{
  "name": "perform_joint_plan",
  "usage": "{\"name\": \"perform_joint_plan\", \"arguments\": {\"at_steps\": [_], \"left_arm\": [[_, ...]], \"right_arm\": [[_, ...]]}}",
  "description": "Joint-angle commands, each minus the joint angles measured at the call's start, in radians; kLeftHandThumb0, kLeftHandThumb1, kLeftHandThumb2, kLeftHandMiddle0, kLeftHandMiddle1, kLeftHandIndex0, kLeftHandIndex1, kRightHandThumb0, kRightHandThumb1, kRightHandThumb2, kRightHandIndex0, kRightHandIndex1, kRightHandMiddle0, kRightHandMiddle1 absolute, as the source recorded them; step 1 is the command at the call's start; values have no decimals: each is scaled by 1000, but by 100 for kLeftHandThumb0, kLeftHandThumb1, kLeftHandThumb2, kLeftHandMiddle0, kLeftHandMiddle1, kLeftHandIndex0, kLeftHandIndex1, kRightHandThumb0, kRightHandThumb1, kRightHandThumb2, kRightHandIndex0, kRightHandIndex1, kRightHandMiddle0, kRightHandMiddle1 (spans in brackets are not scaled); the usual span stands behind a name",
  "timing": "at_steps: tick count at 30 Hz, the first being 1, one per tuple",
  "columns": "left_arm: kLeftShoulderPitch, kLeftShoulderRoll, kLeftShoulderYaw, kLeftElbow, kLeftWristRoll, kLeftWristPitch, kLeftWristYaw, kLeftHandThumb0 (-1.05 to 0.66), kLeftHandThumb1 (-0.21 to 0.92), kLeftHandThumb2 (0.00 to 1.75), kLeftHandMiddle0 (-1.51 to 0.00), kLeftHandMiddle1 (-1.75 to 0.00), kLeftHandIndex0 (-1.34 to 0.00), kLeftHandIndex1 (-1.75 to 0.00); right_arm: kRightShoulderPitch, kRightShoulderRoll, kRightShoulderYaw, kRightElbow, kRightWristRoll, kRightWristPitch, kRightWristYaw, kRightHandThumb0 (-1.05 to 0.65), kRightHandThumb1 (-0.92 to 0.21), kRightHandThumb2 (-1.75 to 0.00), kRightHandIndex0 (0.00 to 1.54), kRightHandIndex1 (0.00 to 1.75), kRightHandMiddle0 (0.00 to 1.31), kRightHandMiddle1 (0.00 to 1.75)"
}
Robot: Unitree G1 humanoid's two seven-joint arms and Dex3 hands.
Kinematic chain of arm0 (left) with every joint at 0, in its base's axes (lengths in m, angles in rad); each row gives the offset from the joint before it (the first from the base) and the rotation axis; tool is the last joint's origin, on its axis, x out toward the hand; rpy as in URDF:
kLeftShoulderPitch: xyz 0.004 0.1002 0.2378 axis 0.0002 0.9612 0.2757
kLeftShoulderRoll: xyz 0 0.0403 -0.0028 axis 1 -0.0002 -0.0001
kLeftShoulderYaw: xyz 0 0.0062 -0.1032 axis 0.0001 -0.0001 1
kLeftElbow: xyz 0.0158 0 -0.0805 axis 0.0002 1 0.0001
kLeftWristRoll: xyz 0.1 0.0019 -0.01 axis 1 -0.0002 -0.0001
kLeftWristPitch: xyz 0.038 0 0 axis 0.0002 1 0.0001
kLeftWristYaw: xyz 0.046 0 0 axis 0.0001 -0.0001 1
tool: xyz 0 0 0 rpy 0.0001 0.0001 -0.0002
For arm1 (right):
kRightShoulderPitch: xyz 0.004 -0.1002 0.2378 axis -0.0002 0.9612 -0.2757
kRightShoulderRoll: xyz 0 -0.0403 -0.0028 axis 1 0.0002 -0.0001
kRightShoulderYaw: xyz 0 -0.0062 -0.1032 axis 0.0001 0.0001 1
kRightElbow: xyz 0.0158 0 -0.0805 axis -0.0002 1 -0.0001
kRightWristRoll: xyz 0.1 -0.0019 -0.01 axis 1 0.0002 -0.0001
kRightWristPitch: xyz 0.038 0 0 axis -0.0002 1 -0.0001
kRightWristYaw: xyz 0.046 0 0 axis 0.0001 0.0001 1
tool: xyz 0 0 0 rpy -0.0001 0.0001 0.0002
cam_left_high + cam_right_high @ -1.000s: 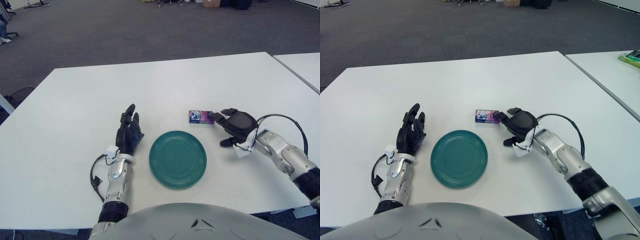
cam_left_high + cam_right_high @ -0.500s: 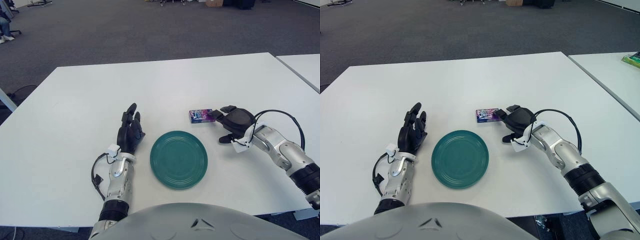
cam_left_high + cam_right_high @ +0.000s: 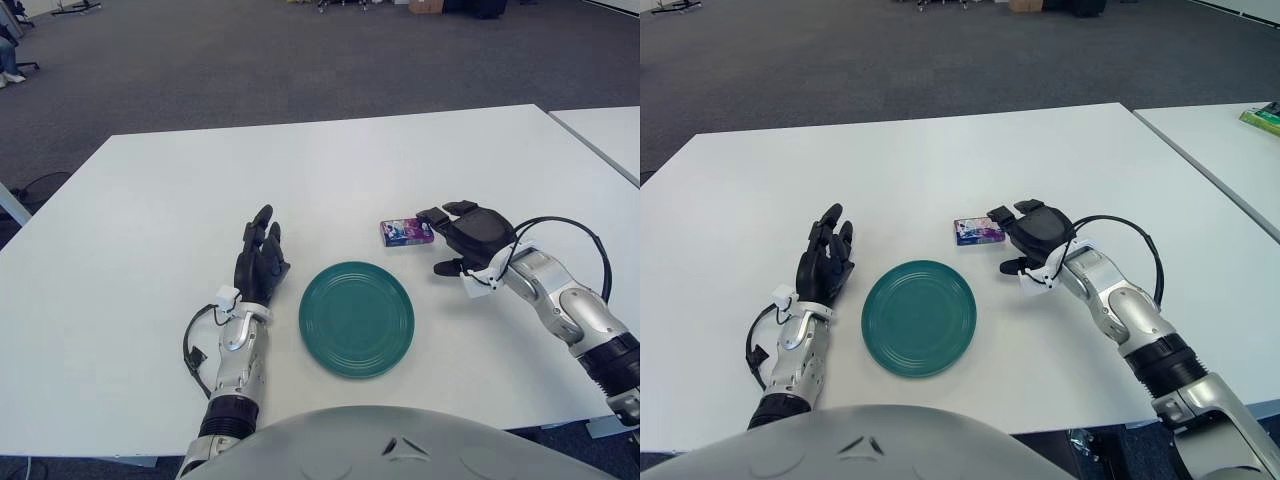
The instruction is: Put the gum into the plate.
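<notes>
small purple and blue rectangular gum pack (image 3: 406, 232) lying flat on the white table (image 3: 150, 250), just beyond the upper right rim of the round teal plate (image 3: 356, 318), not on it. narrow strip of bare tabletop between pack and plate. right hand (image 3: 472, 236), black three-finger, right beside the pack's right end, fingers spread loosely, nothing clamped. one fingertip (image 3: 424, 215) at the pack's right edge; contact or small gap, cannot tell. thumb low toward the table on the near side. grey forearm (image 3: 560, 305) with looped black cable (image 3: 570, 225) running back to the right edge of the view.

plate sitting flat near the front centre of the table, concentric ridges visible, nothing on it. left hand (image 3: 258, 265), black, just left of the plate, fingers straight and together pointing away from the robot, holding nothing; palm side faces the plate. silver wrist (image 3: 236, 345) with short black cable loop behind it. whether it touches the table, cannot tell.

second white table (image 3: 1230, 150) off to the right, separated by a gap, green object (image 3: 1262, 116) on its far edge. dark grey carpet (image 3: 250, 60) beyond the table.
</notes>
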Motion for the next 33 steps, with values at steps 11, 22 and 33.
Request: {"name": "perform_joint_plan", "arguments": {"at_steps": [11, 22, 33], "left_arm": [[35, -55, 10, 117, -13, 10, -27, -74, 92, 79, -20, 0, 0, -52], [40, -60, 8, 116, -4, 6, -26, -74, 92, 77, -18, 0, 0, -50], [59, -71, -3, 96, 9, -1, -9, -74, 92, 78, -19, 0, 0, -50]], "right_arm": [[-12, 16, -37, -24, -3, -17, -57, -78, -92, -76, 33, 1, 0, 50], [-105, 62, 2, 31, -47, -11, -29, -79, -92, -73, 33, 0, 0, 49], [-179, 90, 51, 153, -78, -31, -59, -78, -92, -71, 34, 1, 0, 50]]}}
